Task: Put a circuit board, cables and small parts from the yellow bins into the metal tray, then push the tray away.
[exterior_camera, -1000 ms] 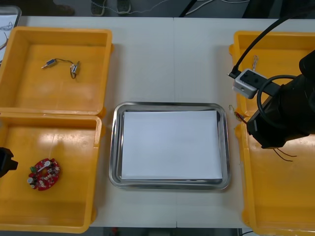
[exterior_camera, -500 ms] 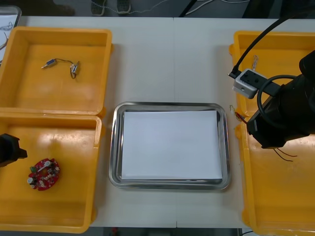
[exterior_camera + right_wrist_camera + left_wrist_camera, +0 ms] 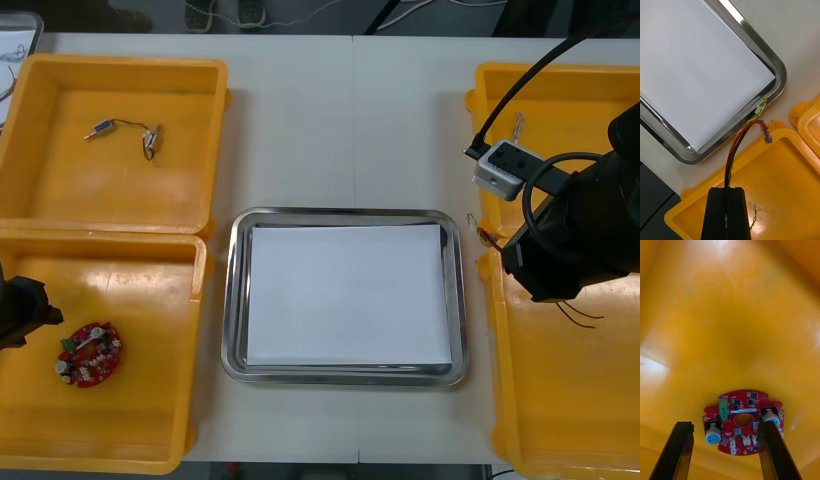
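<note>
- I am hanging my left gripper [image 3: 22,312] low inside the near-left yellow bin [image 3: 150,270], at its outer side.
- Its jaws are standing released, the two black fingers [image 3: 677,452] wide apart with nothing between them but the red circuit board on the bin floor.
- The round red circuit board [image 3: 743,422] is lying flat on that floor, just ahead of the fingertips and framed between them; I cannot tell whether either tip is touching it.
- I am holding my right gripper [image 3: 727,190] over the inner far corner of the near-right yellow bin [image 3: 790,176], just beside the metal tray [image 3: 779,69].
- Those jaws are clenching a red and yellow cable [image 3: 733,150], which is arching out from the tips toward the tray's rim.
- The tray is sitting between the bins on the table [image 3: 350,120], white inside, with nothing lying on it.
- Small metal parts [image 3: 150,140] are resting in the far-left yellow bin [image 3: 60,190].
</note>
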Controlling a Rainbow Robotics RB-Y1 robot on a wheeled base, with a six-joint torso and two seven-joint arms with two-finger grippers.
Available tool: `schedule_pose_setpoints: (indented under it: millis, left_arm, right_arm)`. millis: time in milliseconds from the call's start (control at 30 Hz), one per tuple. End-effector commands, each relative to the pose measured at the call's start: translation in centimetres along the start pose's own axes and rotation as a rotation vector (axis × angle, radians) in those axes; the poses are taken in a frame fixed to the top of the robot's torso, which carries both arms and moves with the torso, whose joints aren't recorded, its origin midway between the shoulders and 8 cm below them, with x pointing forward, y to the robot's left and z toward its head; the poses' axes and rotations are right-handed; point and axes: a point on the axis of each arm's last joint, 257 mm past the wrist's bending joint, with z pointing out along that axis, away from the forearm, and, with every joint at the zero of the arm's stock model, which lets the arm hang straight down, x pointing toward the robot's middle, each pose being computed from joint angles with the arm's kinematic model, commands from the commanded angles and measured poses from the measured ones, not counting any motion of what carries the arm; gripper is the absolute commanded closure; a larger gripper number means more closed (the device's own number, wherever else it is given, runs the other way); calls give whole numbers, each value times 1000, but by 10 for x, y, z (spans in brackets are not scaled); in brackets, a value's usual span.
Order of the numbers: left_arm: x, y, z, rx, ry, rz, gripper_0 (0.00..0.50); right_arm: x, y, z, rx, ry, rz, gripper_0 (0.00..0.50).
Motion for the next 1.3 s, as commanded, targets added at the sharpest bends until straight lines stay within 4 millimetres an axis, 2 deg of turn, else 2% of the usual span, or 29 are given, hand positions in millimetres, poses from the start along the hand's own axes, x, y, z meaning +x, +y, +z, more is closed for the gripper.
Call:
schedule_pose_setpoints:
  millis: [33,633,1300]
  left_arm:
    - [2,-7,8,-21,-6,39,0]
    - [16,-13,39,-16,16,33,0]
    - [18,-8,53,-26,20,35,0]
  right_arm:
    - [0,-14,-10,59,0,5,500]
    - [8,-19,-11,80,34,-1,500]
    - [9,-20,-11,86,35,6,500]
